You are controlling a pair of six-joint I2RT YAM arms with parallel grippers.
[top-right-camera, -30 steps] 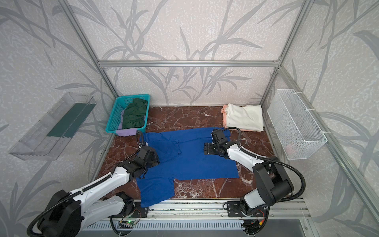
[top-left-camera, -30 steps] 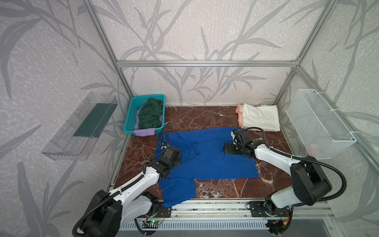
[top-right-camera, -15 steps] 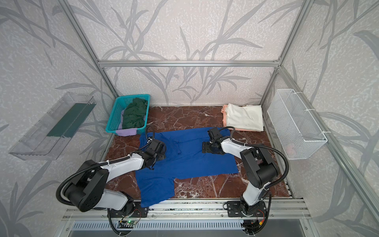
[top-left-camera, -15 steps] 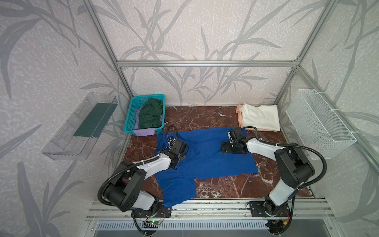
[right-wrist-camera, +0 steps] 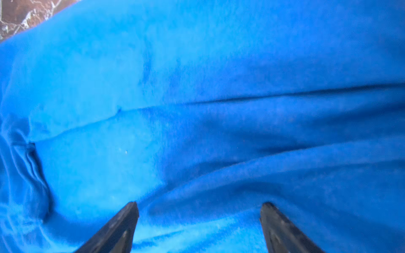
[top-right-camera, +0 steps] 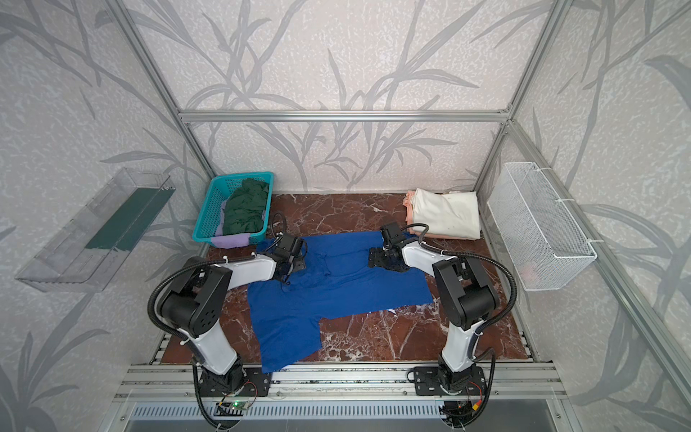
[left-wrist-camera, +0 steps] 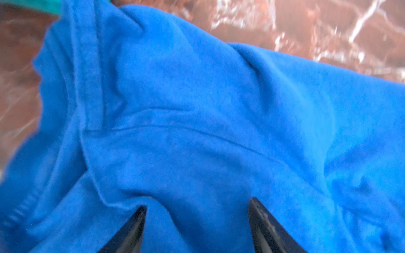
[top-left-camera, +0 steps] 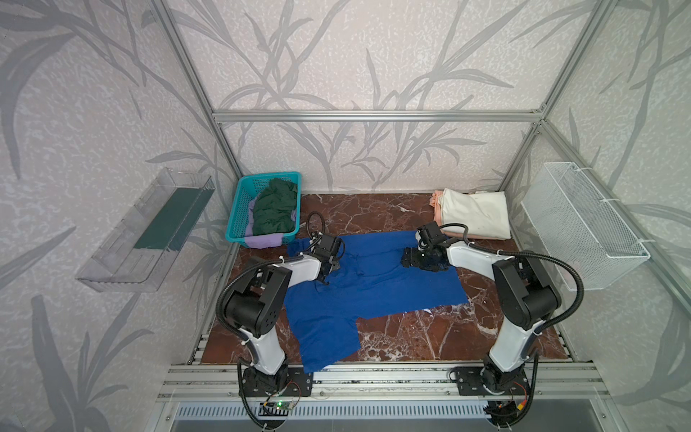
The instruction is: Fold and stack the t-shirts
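Blue soft knit, that's the tee, spread mostly flat on the red-brown marble table. It's got a few gentle creases and a stitched hem, and one flap reaches the front rail. The left gripper is low over its left part, jaws apart, nothing pinched. The right gripper is low over the right part, jaws wide, also empty. At back left a crumpled green tee sits over a lavender tee in the teal mesh basket. At back right a cream tee lies folded square on a peach tee.
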